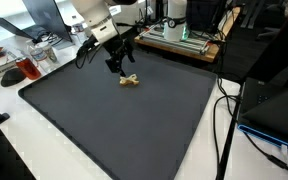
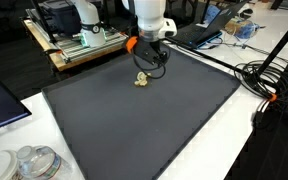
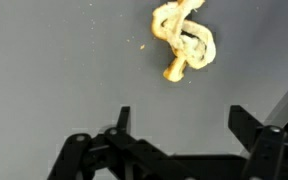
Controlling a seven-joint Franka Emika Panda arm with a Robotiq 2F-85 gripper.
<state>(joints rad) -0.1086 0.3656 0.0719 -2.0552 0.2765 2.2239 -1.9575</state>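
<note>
A small tan knotted piece of baked food lies on the dark grey mat (image 3: pixel 54 70). It also shows in both exterior views (image 1: pixel 130 81) (image 2: pixel 142 79). My gripper (image 3: pixel 182 118) is open and empty, its two black fingers spread wide above the mat. It hovers just short of the piece of food, which sits beyond the fingertips and apart from them. In the exterior views the gripper (image 1: pixel 117 64) (image 2: pixel 150 60) hangs a little above the mat (image 1: pixel 114 120) (image 2: pixel 154 120), beside the piece of food.
A wooden frame with equipment (image 1: pixel 184 40) (image 2: pixel 84 45) stands behind the mat. Black cables (image 1: pixel 224 120) (image 2: pixel 269 85) run along the mat's side. Clear containers (image 2: pixel 29 163) and a red object (image 1: pixel 12 75) sit on the white table near the mat's corners.
</note>
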